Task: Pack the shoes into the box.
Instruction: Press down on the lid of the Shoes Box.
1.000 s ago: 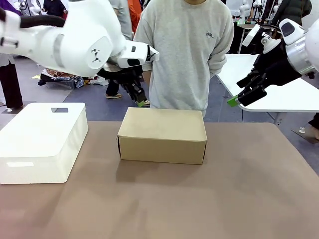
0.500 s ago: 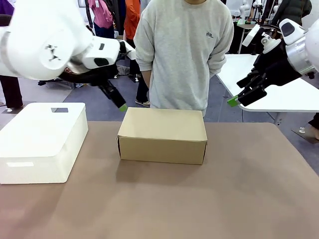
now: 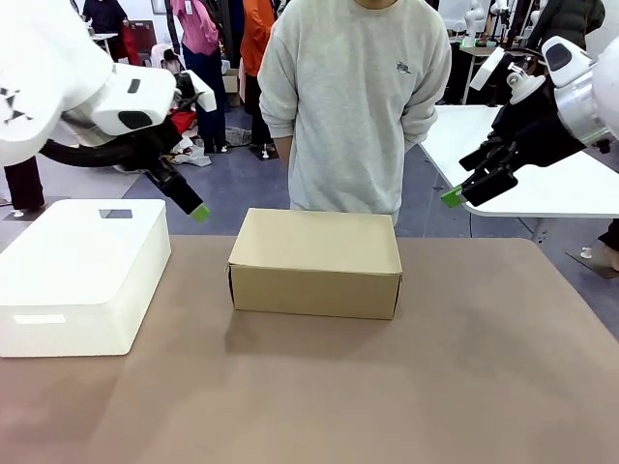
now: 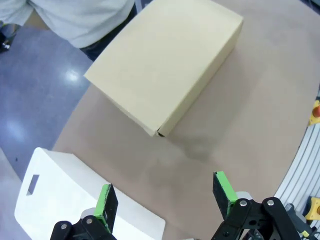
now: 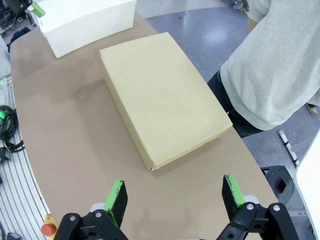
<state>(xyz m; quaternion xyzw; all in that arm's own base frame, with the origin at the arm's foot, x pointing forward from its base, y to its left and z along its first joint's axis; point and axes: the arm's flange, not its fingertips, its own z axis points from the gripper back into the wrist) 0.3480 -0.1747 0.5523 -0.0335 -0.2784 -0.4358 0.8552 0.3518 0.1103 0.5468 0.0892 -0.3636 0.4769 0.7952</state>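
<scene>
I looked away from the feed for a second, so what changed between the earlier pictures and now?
The left end effector swung from behind the box's far left corner toward the robot's left, ending above the gap between the box and the white box; it holds nothing, fingers apart. The right end effector, open and raised at the right, the closed box, the white box and the person stayed put.

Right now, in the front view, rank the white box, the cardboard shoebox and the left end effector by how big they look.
1. White box: biggest.
2. Cardboard shoebox: next.
3. Left end effector: clearly smallest.
</scene>
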